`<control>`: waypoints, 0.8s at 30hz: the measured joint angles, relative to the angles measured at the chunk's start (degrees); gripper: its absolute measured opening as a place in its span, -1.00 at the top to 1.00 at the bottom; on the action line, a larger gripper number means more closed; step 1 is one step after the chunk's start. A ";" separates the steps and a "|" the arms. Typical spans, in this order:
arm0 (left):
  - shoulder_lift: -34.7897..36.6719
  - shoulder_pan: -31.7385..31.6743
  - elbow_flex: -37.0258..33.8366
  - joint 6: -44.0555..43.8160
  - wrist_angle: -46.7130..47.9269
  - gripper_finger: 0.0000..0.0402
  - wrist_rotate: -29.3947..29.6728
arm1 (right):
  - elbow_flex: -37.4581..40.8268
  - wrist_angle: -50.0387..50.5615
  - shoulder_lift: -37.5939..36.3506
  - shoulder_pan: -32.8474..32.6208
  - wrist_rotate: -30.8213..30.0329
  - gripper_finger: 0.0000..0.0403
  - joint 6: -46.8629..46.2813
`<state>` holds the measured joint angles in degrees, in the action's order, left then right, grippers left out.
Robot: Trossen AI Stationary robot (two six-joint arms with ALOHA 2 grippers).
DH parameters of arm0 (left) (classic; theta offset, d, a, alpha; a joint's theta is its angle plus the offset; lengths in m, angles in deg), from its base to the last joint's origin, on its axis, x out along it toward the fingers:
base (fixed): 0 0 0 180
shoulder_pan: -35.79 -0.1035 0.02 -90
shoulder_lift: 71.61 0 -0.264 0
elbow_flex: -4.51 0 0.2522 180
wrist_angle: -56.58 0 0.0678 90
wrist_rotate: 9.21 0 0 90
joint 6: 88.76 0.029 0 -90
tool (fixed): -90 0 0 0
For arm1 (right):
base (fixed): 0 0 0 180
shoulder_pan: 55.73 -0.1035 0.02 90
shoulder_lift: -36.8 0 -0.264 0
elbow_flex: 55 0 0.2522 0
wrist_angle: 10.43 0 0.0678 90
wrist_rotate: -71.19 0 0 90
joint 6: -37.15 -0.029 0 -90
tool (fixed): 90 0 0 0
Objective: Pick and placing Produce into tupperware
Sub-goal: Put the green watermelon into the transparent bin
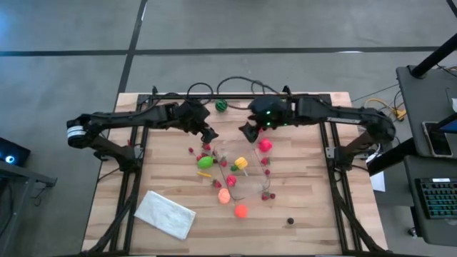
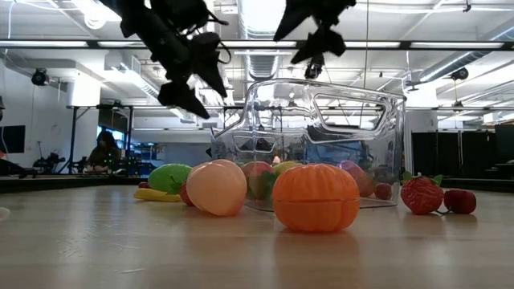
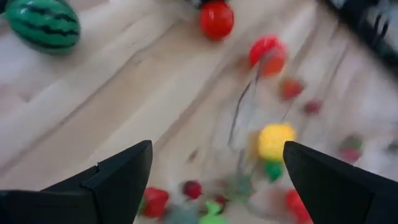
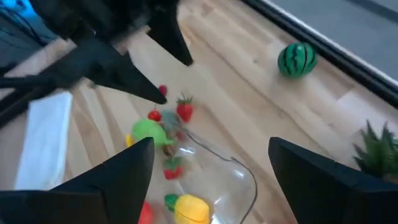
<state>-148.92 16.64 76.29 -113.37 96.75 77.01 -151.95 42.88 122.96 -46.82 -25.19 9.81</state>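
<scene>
The wooden table (image 1: 164,178) carries everything, with both dark arms reaching in from its left and right sides. The clear tupperware (image 2: 321,144) sits near the table's middle, and pieces of produce show through its walls, among them a yellow fruit (image 1: 241,163). The white folded cloth (image 1: 166,213) lies near the front left corner, well apart from the container. The left gripper (image 1: 208,135) hangs above the table just left of the tupperware's far end, its fingers spread wide with nothing between them. The right gripper (image 1: 248,133) hovers over the far end of the container, its fingers also parted and empty. A striped green watermelon (image 1: 221,105) rests at the far edge between the two arms. An orange fruit (image 1: 240,210) and a peach-coloured one (image 1: 224,196) lie in front of the container, a lime green fruit (image 1: 206,162) to its left, a pink one (image 1: 265,145) at its right. Tiny red strawberries (image 2: 421,195) are scattered around it.
</scene>
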 joint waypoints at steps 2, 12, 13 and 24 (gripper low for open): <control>-1.38 -1.67 0.74 5.74 0.39 -0.73 -0.04 | -0.36 0.88 -1.35 0.09 -0.88 -0.54 -0.58; -14.30 -22.85 9.85 -8.05 -1.18 -0.73 -5.99 | -0.24 13.73 -7.61 0.37 -14.95 -0.54 -10.26; -15.77 -23.60 10.42 -8.06 -2.02 -0.73 -7.61 | -0.24 14.91 -7.89 0.35 -15.98 -0.55 -11.35; -26.42 -23.42 15.21 -11.05 -9.56 -0.73 -9.53 | -0.18 19.00 -8.32 0.35 -19.32 -0.56 -16.20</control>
<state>-175.34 -6.77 91.50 -124.42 87.19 67.49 -152.13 61.88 114.64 -46.47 -44.51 -6.39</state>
